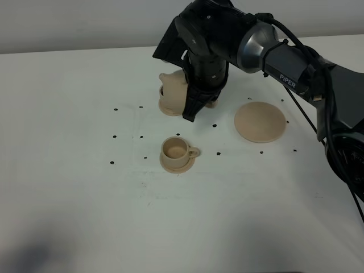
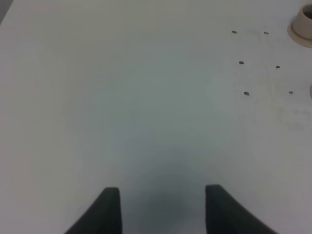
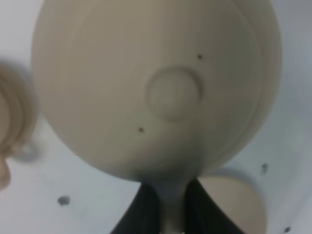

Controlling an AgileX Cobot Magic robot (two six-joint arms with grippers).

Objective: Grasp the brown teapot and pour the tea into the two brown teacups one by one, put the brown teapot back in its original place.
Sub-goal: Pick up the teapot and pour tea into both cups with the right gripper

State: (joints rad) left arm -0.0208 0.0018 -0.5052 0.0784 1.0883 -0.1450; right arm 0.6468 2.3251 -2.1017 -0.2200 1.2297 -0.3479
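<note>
My right gripper (image 1: pixel 192 102) reaches across the middle and is shut on the loop handle of the brown teapot (image 1: pixel 173 85). It holds the pot off the table with the spout to the left. In the right wrist view the teapot's lid and knob (image 3: pixel 173 95) fill the picture, with the gripper (image 3: pixel 168 209) closed on the handle. Under the pot is the far teacup's saucer (image 1: pixel 169 109); the cup itself is mostly hidden. The near teacup (image 1: pixel 175 150) stands on its saucer in front. The big saucer plate (image 1: pixel 260 121) lies bare to the right. My left gripper (image 2: pixel 163 207) is open over bare table.
Small black dots mark the white table (image 1: pixel 85 199). A cup saucer's edge (image 2: pixel 302 27) shows at the border of the left wrist view. The right arm's body and cables (image 1: pixel 318 85) stretch over the back right of the table.
</note>
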